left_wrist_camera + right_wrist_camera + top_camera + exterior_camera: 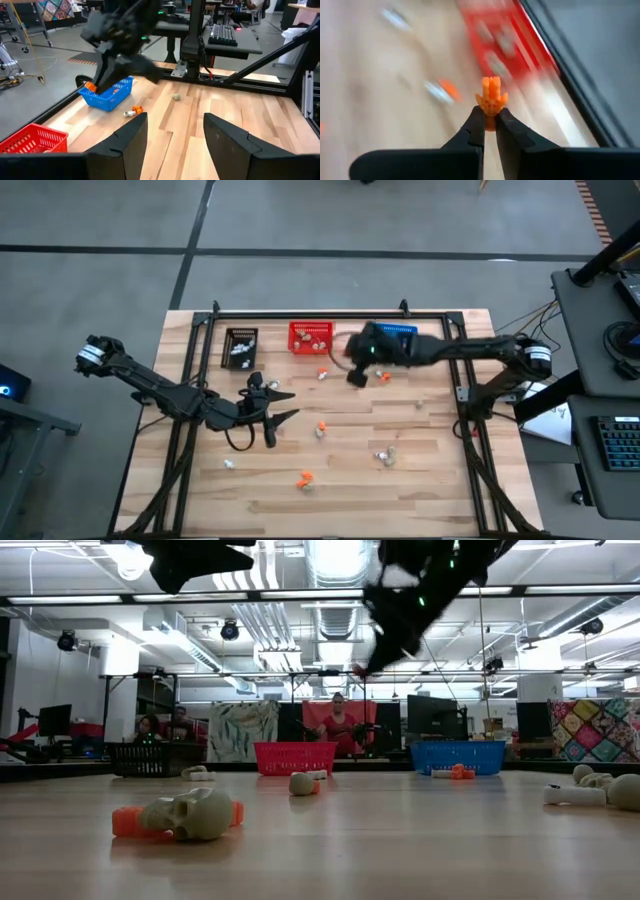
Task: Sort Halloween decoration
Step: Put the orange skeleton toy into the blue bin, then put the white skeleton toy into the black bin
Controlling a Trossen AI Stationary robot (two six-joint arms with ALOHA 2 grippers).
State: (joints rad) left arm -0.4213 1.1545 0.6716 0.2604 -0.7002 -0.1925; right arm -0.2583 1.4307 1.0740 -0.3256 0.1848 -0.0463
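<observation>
Now right hand [489, 116] pinching an orange trinket [491, 97], hovering at the blue basket's [401, 332] eight o'clock corner; drop lies toward two o'clock. Left hand [278, 404] partly open, empty, mid-desk.

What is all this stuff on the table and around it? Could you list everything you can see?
Table: one, pale wood, dark frame around it.
Black basket: one, far edge, leftmost, white trinkets inside.
Red basket: one, far edge, middle.
Blue basket: one, far edge, partly under the right arm.
Loose trinkets: about ten, orange, white and beige, scattered over the table; one orange piece lies near the front.
Skull: one, beige, lying against an orange piece, closest in the low view.
People: at least two, in the room behind.
Left tool: open, empty, over the table's left middle.
Right tool: shut on an orange hand trinket, near the red basket.
</observation>
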